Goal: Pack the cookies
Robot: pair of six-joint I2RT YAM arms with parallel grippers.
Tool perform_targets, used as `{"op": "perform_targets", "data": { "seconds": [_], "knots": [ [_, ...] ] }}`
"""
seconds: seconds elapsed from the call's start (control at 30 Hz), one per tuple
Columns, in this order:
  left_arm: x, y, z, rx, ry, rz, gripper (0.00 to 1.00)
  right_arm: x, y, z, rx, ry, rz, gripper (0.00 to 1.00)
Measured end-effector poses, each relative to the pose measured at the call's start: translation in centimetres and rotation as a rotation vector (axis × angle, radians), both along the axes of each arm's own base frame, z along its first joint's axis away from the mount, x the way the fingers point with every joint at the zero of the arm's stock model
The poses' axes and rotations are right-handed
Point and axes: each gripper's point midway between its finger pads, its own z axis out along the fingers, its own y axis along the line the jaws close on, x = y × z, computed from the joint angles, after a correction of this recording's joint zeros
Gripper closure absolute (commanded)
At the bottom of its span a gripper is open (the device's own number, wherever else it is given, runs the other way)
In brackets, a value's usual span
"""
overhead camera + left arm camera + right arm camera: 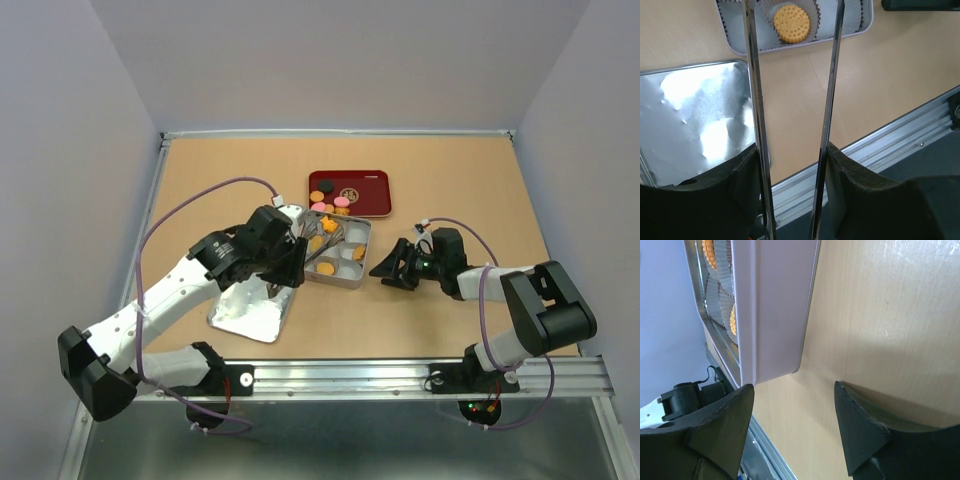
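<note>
Cookies lie in two places: dark brown (325, 184), pink (318, 207) and orange ones on the dark red tray (375, 192), and orange ones (325, 267) in the silver tin (347, 279). My left gripper (290, 265) holds metal tongs (322, 250) that reach over the tin. In the left wrist view the tongs' blades (754, 100) stand apart, an orange cookie (791, 23) in a paper cup between them; my left gripper (792, 147) holds their base. My right gripper (392, 272) is open and empty on the table, just right of the tin wall (775, 305).
The tin's shiny lid (250, 310) lies flat at the tin's near left, under my left arm; it also shows in the left wrist view (695, 115). A metal rail (400, 375) runs along the table's near edge. Walls enclose the table's other sides.
</note>
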Motion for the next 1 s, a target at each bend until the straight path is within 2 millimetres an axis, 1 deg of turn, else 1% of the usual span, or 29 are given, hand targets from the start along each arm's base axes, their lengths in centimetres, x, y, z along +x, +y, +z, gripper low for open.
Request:
{"op": "perform_targets", "data": {
  "seconds": [0.07, 0.13, 0.23, 0.3, 0.33, 0.53, 0.63, 0.8, 0.93, 1.0],
  "knots": [
    [0.9, -0.4, 0.8, 0.005, -0.021, 0.002, 0.43, 0.0, 0.0, 0.0, 0.0, -0.001, 0.0, 0.29],
    [1.8, -0.7, 1.2, 0.021, -0.038, 0.004, 0.43, 0.0, 0.0, 0.0, 0.002, 0.0, 0.0, 0.29],
    [3.5, -1.3, 1.1, 0.068, -0.057, 0.007, 0.43, -0.1, -0.1, 0.0, 0.006, -0.001, -0.001, 0.29],
    [5.1, -1.7, 0.9, 0.096, -0.068, 0.012, 0.44, -0.1, -0.1, 0.0, 0.008, -0.002, -0.002, 0.29],
    [5.8, -1.8, 0.6, 0.106, -0.068, 0.015, 0.44, -0.1, -0.1, 0.0, 0.009, -0.001, -0.001, 0.29],
    [12.4, -1.6, -1.3, 0.16, -0.068, 0.084, 0.46, -0.1, -0.1, 0.0, 0.021, 0.005, 0.004, 0.29],
    [15.1, -1.9, -1.8, 0.176, -0.075, 0.09, 0.46, -0.2, 0.1, -0.1, 0.03, 0.008, 0.013, 0.29],
    [17.7, -3.3, -3.0, 0.195, -0.089, 0.057, 0.46, -0.1, 0.4, -0.1, 0.059, 0.014, 0.032, 0.29],
    [19.1, -3.5, -4.9, 0.227, -0.072, 0.051, 0.48, -0.1, 0.5, -0.2, 0.076, 0.02, 0.042, 0.29],
    [19.7, -3.4, -5.9, 0.246, -0.061, 0.056, 0.49, -0.1, 0.5, -0.2, 0.081, 0.022, 0.044, 0.29]
  ]
}}
